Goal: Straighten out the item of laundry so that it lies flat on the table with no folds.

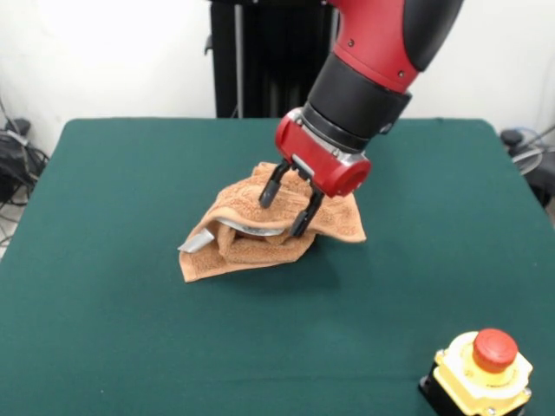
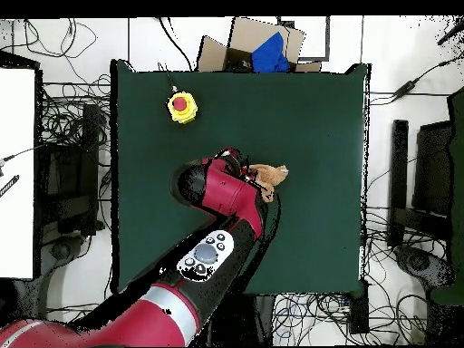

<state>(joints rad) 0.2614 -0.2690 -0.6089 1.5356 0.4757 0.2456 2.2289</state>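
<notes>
The orange-tan towel [image 1: 260,227] lies crumpled in folds near the middle of the green table [image 1: 104,286], with a white-grey tag [image 1: 198,242] sticking out at its left. My gripper [image 1: 285,209] hovers over the towel's right part, fingers spread open and tips several centimetres above the cloth, nothing held. In the overhead view the arm covers most of the towel [image 2: 273,173], and the gripper itself is hidden under the wrist.
A yellow box with a red stop button [image 1: 482,367] stands near the table's front right corner, also visible as the button box [image 2: 181,107] from above. Cables and a cardboard box [image 2: 258,47] lie off the table.
</notes>
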